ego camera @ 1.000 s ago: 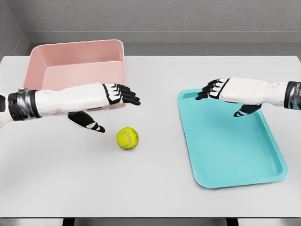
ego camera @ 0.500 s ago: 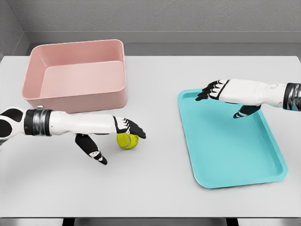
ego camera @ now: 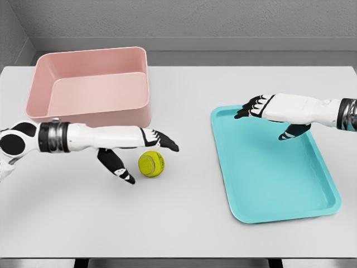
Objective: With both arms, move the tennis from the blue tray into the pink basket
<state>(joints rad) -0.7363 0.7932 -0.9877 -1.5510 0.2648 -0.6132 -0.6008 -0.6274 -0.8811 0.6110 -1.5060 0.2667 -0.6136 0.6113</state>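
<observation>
Head view shows the fuzzy yellow-green tennis ball (ego camera: 151, 163) sitting on the bare white tabletop (ego camera: 184, 223), out of the shallow turquoise plastic tray (ego camera: 323, 192) and just in front of the pink rectangular plastic basket (ego camera: 89, 114).

The left hand (ego camera: 139, 148) reaches in low from the left, fingers straight and close together over the top of the ball and the thumb hanging down on its near-left side. It holds nothing; whether a fingertip touches the ball I cannot tell.

The right hand (ego camera: 270, 114) hovers over the far corner of the tray, fingers loosely extended, empty.

To my eye the step in hand is the left hand's grasp. Done well, the palm would settle lower so the thumb and fingers close from opposite sides of the ball, not from above, since a round ball on a smooth table will likely roll off under a glancing push.

The basket's near wall stands close behind the ball, so the lift has to clear that rim before moving inward. Open table lies in front and to the right, and the table's front edge is well away.
</observation>
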